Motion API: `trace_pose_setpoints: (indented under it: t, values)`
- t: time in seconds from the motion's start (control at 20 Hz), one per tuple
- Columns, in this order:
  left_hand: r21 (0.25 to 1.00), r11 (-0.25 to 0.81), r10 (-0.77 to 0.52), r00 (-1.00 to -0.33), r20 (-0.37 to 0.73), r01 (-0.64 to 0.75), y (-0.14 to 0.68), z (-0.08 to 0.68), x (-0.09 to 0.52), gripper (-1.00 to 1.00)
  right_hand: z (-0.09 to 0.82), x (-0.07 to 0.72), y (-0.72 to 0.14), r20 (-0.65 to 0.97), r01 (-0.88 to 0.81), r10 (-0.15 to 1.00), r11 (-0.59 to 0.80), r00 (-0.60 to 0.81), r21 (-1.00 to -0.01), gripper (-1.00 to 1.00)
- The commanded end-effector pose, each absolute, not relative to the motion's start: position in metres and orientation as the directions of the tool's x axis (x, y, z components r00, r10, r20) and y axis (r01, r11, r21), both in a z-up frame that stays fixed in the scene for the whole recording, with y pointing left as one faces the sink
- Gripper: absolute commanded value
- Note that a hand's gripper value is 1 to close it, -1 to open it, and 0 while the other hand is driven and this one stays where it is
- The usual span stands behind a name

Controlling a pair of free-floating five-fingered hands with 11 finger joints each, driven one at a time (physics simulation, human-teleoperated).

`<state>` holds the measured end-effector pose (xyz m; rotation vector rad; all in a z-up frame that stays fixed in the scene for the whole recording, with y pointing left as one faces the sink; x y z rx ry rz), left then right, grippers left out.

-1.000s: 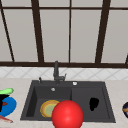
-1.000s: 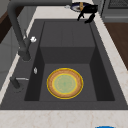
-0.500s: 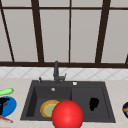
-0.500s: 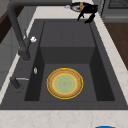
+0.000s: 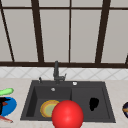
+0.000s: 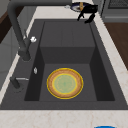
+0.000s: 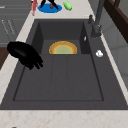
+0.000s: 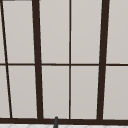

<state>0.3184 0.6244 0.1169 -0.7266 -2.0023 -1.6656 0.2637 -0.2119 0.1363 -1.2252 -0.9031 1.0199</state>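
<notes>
A: Where is the right hand (image 5: 93,103)?

B: Over the sink's (image 5: 108,110) shallow drainer half, to the right of the deep basin. Seen from the right side, it hangs above the sink's front edge with its fingers relaxed, a little apart and pointing down, gripping nothing.

A: And the left hand (image 5: 3,103)?

B: Well to the left of the sink, over a blue plate (image 5: 11,106) on the counter. From the right side it shows beyond the sink's far end, above that plate. I cannot tell how its fingers are set.

A: What lies closest to the right hand?

B: The bare drainer floor beneath it. In the basin next to it, a yellow plate (image 6: 65,83) with a green centre lies flat on the sink's bottom. A red ball (image 5: 67,114) shows in the foreground, covering part of that plate in the front view.

A: Anything else round the sink?

B: The dark faucet (image 5: 56,72) stands on its back rim. Left of the sink, by the blue plate, lie a green piece (image 5: 6,91) and a red stick (image 5: 5,118). Right of the sink, a dark bowl (image 5: 125,109) rests on the counter.
</notes>
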Motion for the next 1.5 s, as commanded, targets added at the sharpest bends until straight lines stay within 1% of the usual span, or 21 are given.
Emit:
trace_pose_setpoints:
  t: [0.0, 0.2, 0.25, 0.3, 0.4, 0.45, 0.7, 0.9, 1.0, 1.45]
  values:
    - [0.746, 0.143, 0.122, -0.760, 0.639, 0.650, 0.634, 0.104, 0.322, -1.00, 0.136, 0.264, -0.212, 0.008, -0.123, 0.953, 0.047, 0.304, -0.991, 0.00]
    - [0.736, 0.157, 0.135, -0.753, 0.644, 0.658, 0.637, 0.103, 0.320, -1.00, 0.136, 0.264, -0.212, 0.008, -0.123, 0.953, 0.047, 0.304, -0.991, 0.00]
    - [0.734, 0.162, 0.140, -0.752, 0.645, 0.660, 0.639, 0.104, 0.320, 1.00, 0.136, 0.264, -0.212, 0.008, -0.123, 0.953, 0.047, 0.304, -0.991, 0.00]
    - [0.758, 0.125, 0.149, -0.768, 0.623, 0.640, 0.640, 0.109, 0.319, 1.00, 0.136, 0.264, -0.212, 0.008, -0.123, 0.953, 0.047, 0.304, -0.991, 0.00]
    - [0.801, 0.140, 0.148, -0.812, 0.564, 0.582, 0.633, 0.119, 0.321, 1.00, 0.136, 0.264, -0.212, 0.008, -0.123, 0.953, 0.047, 0.304, -0.991, 0.00]
    - [0.801, 0.147, 0.146, -0.814, 0.562, 0.580, 0.632, 0.121, 0.321, 1.00, 0.136, 0.264, -0.212, 0.008, -0.123, 0.953, 0.047, 0.304, -0.991, 0.00]
    - [0.848, 0.166, 0.129, -0.864, 0.487, 0.503, 0.630, 0.126, 0.321, 1.00, 0.136, 0.264, -0.212, 0.008, -0.123, 0.953, 0.047, 0.304, -0.991, 0.00]
    - [0.860, 0.176, 0.128, -0.878, 0.462, 0.479, 0.625, 0.133, 0.323, 1.00, 0.136, 0.264, -0.212, 0.008, -0.123, 0.953, 0.047, 0.304, -0.991, 0.00]
    - [0.847, 0.178, 0.127, -0.866, 0.484, 0.500, 0.622, 0.143, 0.322, 1.00, 0.136, 0.264, -0.212, 0.008, -0.123, 0.953, 0.047, 0.304, -0.991, 0.00]
    - [0.843, 0.182, 0.103, -0.863, 0.495, 0.506, 0.596, 0.195, 0.323, 1.00, 0.136, 0.264, -0.212, 0.008, -0.123, 0.953, 0.047, 0.304, -0.991, 0.00]
